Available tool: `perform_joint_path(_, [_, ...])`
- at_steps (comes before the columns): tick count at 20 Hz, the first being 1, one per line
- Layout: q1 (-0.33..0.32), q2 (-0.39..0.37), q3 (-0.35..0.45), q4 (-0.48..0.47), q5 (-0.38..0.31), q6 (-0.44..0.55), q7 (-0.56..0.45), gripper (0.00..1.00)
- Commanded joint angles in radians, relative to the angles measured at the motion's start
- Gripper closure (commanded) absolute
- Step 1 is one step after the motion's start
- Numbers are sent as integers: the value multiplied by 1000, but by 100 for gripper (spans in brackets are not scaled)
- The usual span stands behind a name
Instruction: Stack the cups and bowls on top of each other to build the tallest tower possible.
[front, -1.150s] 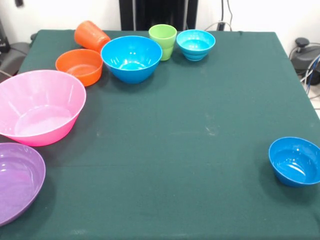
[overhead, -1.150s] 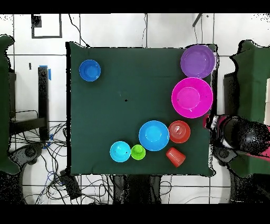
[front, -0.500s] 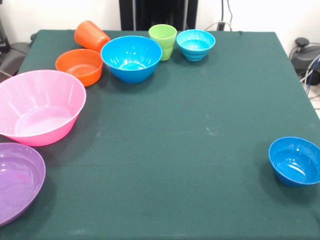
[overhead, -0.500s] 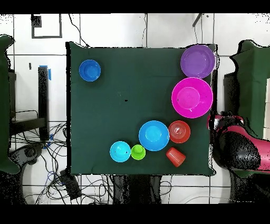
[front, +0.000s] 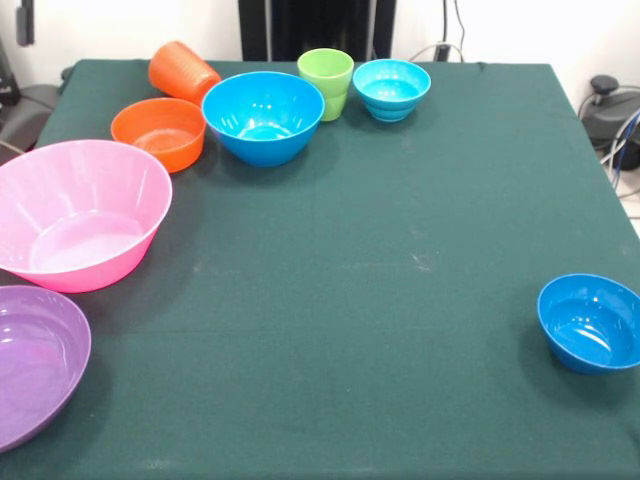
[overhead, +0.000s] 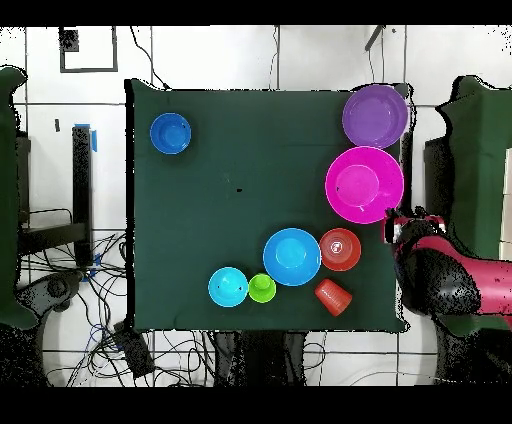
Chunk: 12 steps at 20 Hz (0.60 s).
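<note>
No legible text, labels, brand marks or numbers in either view. Bowls, cups and the green surface (front: 400, 250) are all plain, nothing printed on them that reads.

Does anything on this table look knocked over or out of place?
Yes: the orange cup lies tipped on its side at a table corner, beside the orange bowl, while the green cup stands upright. Nothing looks spilled or broken.
</note>
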Motion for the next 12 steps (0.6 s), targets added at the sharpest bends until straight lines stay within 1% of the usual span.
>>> perform_joint_path(1, [33, 105, 60, 49, -93, 27, -221, 0])
perform_joint_path(5, [46, 146, 57, 26, -114, 19, -204, 0])
perform_joint_path(9, [69, 192, 40, 8, -163, -25, -172, 0])
perform_joint_path(12, [99, 223, 6, -12, -190, -45, -126, 0])
